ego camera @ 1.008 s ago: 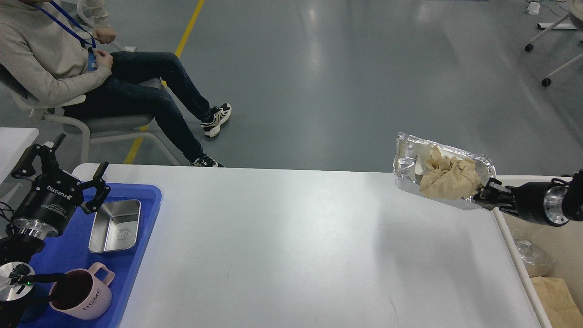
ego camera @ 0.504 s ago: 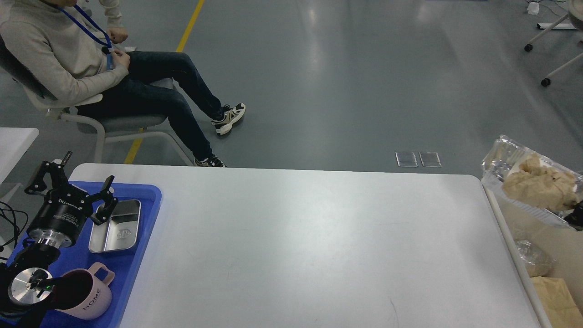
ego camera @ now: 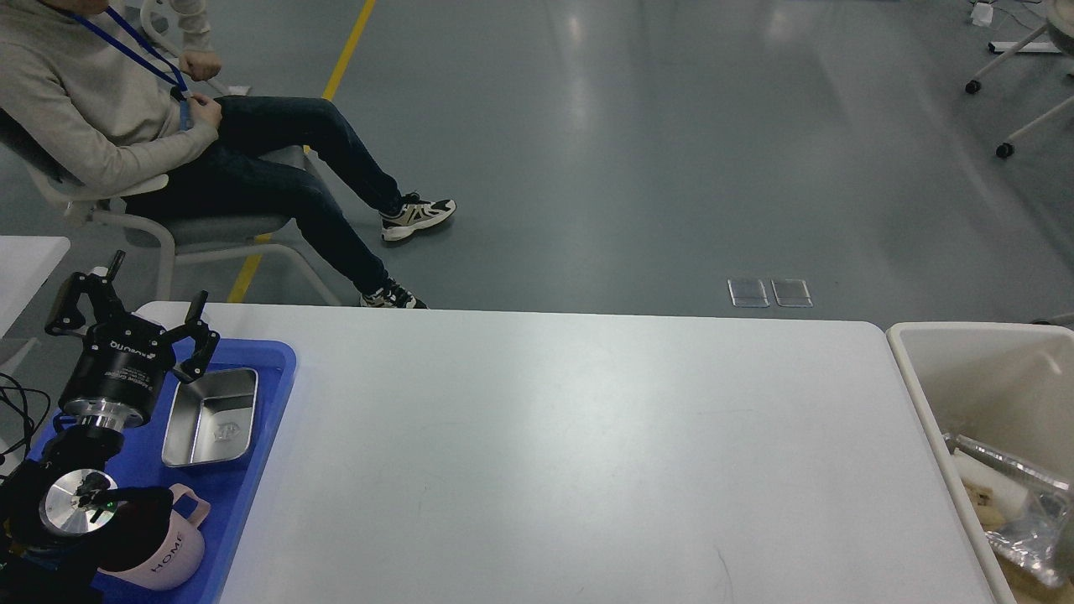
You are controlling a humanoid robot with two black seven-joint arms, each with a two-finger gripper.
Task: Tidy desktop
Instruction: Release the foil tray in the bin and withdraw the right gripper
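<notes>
The desktop [ego camera: 554, 453] is a wide white tabletop filling the middle of the head view. My left gripper [ego camera: 143, 315] hovers open and empty over the far left corner, above the blue tray [ego camera: 252, 470]. On the tray sit a steel rectangular dish [ego camera: 211, 417] and a pink mug [ego camera: 172, 554] marked HOME. My right gripper is out of view. The foil tray [ego camera: 1011, 466] with crumpled paper lies inside the cream bin [ego camera: 910, 352] at the right edge.
A person [ego camera: 168, 126] sits on a chair beyond the table's far left corner, feet near the table edge. A second white table [ego camera: 25, 260] stands at the far left. Chair wheels [ego camera: 1003, 151] show at the top right.
The right arm carried the foil tray with paper from the table's far right corner over the bin, let it fall in, and left the view. My left gripper shifted slightly.
</notes>
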